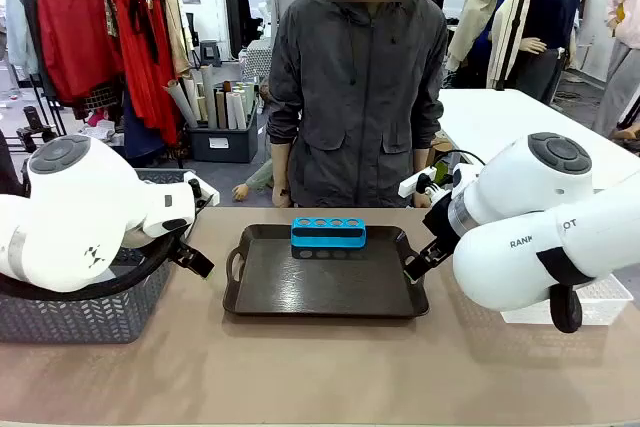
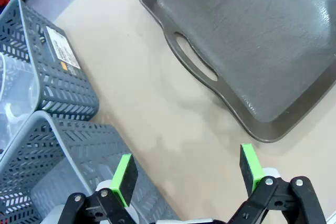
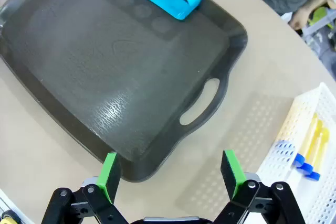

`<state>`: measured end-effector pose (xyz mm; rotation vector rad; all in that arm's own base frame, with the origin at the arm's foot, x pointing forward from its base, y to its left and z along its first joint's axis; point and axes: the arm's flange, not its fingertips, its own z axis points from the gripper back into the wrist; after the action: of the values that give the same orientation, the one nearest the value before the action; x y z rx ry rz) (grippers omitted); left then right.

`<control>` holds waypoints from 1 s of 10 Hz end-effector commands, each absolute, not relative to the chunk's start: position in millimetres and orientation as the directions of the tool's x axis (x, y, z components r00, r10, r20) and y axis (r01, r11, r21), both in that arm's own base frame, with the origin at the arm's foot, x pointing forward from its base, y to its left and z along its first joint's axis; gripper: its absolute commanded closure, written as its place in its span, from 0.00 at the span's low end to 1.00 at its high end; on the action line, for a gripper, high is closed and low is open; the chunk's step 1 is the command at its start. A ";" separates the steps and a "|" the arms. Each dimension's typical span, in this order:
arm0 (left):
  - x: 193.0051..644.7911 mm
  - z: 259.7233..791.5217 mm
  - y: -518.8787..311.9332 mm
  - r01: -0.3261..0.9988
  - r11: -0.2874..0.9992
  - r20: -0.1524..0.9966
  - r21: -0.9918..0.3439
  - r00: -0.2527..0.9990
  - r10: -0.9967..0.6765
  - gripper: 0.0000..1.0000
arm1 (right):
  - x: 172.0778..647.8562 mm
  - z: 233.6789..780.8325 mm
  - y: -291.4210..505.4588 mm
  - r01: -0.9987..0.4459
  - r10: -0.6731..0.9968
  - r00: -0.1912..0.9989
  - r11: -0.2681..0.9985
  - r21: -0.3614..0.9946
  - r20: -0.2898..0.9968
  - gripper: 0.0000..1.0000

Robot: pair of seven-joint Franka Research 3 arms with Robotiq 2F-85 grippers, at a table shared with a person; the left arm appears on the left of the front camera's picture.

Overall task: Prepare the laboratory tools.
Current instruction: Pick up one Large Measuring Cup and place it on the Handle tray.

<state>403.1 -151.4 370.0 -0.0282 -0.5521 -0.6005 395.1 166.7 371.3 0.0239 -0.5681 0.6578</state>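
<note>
- Although the left arm's bulk covers most of them in the front view, we see two grey mesh baskets [image 2: 63, 85] at the table's left. Pale, clear shapes show through one wall, cut off by the frame edge, and we cannot tell what they are.
- The left gripper [image 2: 187, 172] hangs with its jaws spread wide and nothing between them, over bare tabletop just beside the nearer basket and near the tray's handle.
- The dark tray [image 1: 330, 292] lies mid-table. The blue tube rack [image 1: 328, 233] stands on it along the far edge; in the left wrist view the top of the frame cuts the rack to a sliver.
- A person [image 1: 355, 97] stands at the far side behind the tray; their hands are hard to make out.
- The right gripper [image 3: 170, 174] is also spread wide and empty, above the tray's corner by its other handle.
- The white crate [image 3: 320, 114] sits at the right, largely hidden by the right arm in the front view. Yellow-filled, blue-capped test tubes [image 3: 310, 140] lie inside, three of them in view.
</note>
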 end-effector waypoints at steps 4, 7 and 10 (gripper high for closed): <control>403.0 370.2 -151.4 0.543 0.829 0.501 0.132 0.685 -0.529 0.00 | 395.1 371.4 166.7 -0.584 0.572 0.645 0.797 -0.154 0.507 0.00; 403.0 370.2 -151.4 0.543 0.829 0.501 0.132 0.685 -0.529 0.00 | 395.1 371.4 166.7 -0.584 0.572 0.645 0.797 -0.154 0.507 0.00; 403.0 370.2 -151.4 0.543 0.829 0.501 0.132 0.685 -0.529 0.00 | 395.1 371.4 166.7 -0.584 0.572 0.645 0.797 -0.154 0.507 0.00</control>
<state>403.1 -151.4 370.0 -0.0282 -0.5521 -0.6006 395.0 166.8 371.3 0.0234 -0.5681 0.6585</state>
